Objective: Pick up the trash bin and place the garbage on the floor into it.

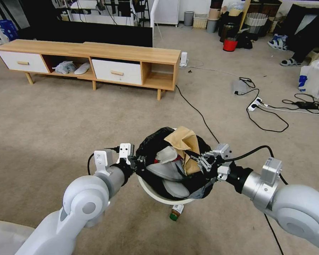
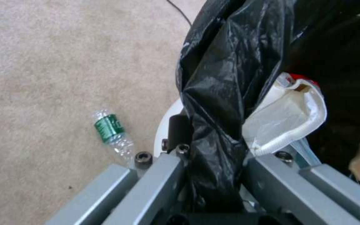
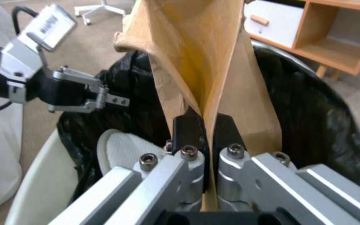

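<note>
Right gripper (image 3: pixel 207 131) pinches the tan paper bag above the bin (image 1: pixel 156 194); left gripper (image 1: pixel 140 161) clamps the bin's liner (image 2: pixel 217 93). Release best follows lowering inside. Bottle (image 2: pixel 112 133) lies on the floor (image 1: pixel 95 113) beside the bin.

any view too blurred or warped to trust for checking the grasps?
Head view: wide-angle bowing at the edges, the centre sharp on the trash bin. Left wrist view: soft; left gripper jaws pinch the black bag, and the green-labelled bottle is readable. Right wrist view: right gripper jaws clamp the tan paper bag, whose upper part is blurred.
</note>
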Motion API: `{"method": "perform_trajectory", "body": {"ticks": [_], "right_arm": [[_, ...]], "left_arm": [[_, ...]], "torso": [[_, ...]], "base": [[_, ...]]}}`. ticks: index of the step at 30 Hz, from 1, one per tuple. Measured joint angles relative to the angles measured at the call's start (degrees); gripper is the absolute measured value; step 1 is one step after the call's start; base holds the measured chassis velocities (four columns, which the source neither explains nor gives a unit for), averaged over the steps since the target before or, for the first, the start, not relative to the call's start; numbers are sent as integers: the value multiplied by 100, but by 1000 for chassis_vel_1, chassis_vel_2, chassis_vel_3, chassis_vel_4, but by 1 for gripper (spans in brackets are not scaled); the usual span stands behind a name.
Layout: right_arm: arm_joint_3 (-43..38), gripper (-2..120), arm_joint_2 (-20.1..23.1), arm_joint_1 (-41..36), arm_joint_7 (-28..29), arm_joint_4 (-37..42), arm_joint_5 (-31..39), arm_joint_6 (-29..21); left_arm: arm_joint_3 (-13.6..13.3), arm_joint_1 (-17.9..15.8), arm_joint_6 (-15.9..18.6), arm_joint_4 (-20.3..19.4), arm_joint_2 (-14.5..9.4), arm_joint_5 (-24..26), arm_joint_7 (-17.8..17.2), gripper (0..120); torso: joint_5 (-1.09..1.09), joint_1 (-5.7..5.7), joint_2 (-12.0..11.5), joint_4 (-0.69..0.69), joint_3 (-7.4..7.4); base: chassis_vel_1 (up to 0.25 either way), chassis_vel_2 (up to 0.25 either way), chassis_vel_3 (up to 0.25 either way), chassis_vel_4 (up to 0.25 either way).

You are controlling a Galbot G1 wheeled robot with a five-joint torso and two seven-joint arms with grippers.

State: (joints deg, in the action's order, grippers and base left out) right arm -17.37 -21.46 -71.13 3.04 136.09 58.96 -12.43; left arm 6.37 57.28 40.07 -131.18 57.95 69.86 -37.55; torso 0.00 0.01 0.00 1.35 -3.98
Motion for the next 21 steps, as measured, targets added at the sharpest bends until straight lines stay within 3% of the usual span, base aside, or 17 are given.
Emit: {"method": "perform_trajectory", "body": {"ticks": [21], "right_arm": [[453, 0, 49, 41, -87, -255, -106, -122]], "left_arm": [[-80, -169, -2, 10, 177, 96, -42, 1]], "torso": [[0, 0, 0, 0, 0]], "base": [[0, 0, 0, 0]]}}
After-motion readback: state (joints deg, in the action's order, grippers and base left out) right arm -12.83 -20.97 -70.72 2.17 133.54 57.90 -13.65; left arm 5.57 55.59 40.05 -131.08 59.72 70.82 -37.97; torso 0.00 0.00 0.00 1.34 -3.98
